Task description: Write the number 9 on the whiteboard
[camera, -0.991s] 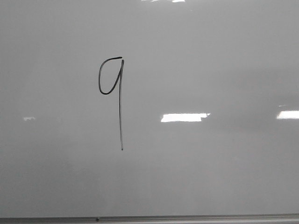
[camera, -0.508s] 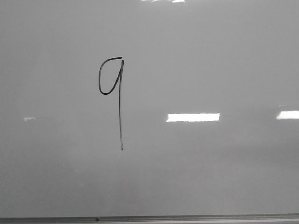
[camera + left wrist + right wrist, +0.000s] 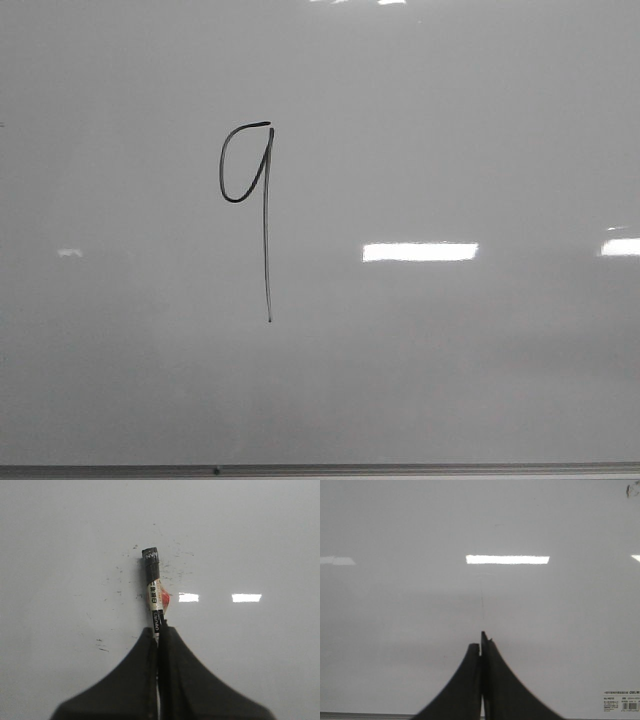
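On my left wrist feed, the left gripper (image 3: 159, 632) is closest to me, its two black fingers (image 3: 137, 675) pressed onto the lower barrel of a marker (image 3: 155, 596) that sticks out ahead of them toward the whiteboard (image 3: 260, 540). The marker has a black cap end with white lettering I can't make out, and a white label with small black print below it, too fine to read, with a spot of red at its side. Faint dark specks dot the board surface around the cap. On the right wrist feed, the right gripper (image 3: 481, 645) has its fingers pressed together with nothing between them, and a small printed sticker (image 3: 620, 700) with a barcode sits on the board; its text is too small for me to read. Farther out, on the front feed, the number 9 (image 3: 250, 200) stands in thin black ink left of centre on the board, a small narrow loop above a long straight tail, with bright glare patches (image 3: 420, 252) to its right and a grey edge strip (image 3: 400, 468) below.
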